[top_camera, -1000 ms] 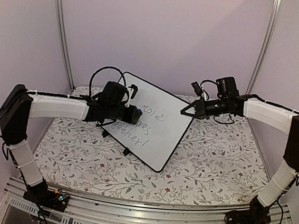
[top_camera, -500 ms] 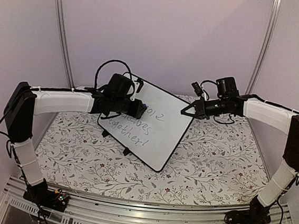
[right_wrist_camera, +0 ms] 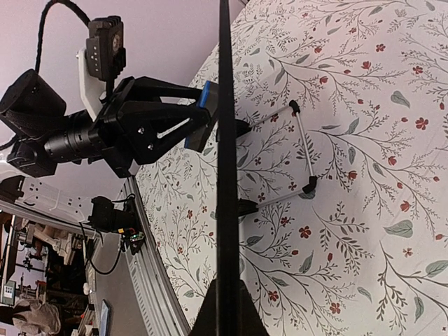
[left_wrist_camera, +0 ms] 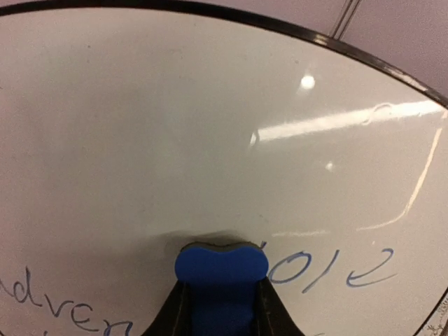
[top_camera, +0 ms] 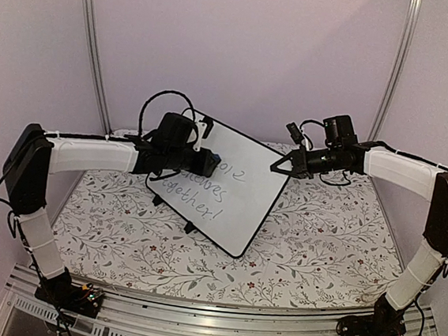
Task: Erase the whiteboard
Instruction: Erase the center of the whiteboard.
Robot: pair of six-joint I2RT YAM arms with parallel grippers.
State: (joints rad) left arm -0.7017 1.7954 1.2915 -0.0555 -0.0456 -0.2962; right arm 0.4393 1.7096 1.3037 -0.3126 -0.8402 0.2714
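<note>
The whiteboard (top_camera: pixel 237 193) stands tilted on its wire stand in the middle of the table, with grey-blue handwriting on it. My left gripper (top_camera: pixel 208 166) is shut on a small blue eraser (left_wrist_camera: pixel 221 269) and presses it against the board (left_wrist_camera: pixel 210 126) just left of the writing "2012". My right gripper (top_camera: pixel 278 168) is shut on the board's right edge. In the right wrist view the board shows edge-on as a black line (right_wrist_camera: pixel 225 140) between the fingers, and the left gripper with the eraser (right_wrist_camera: pixel 208 94) shows behind it.
The floral tablecloth (top_camera: pixel 320 241) covers the table. The board's wire stand and black feet (right_wrist_camera: pixel 301 154) rest on it behind the board. Metal frame poles (top_camera: pixel 93 44) stand at the back corners. The aluminium rail (top_camera: pixel 217 326) runs along the near edge.
My left gripper with the eraser rose a little up the board beside "2012". The right arm has not moved.
</note>
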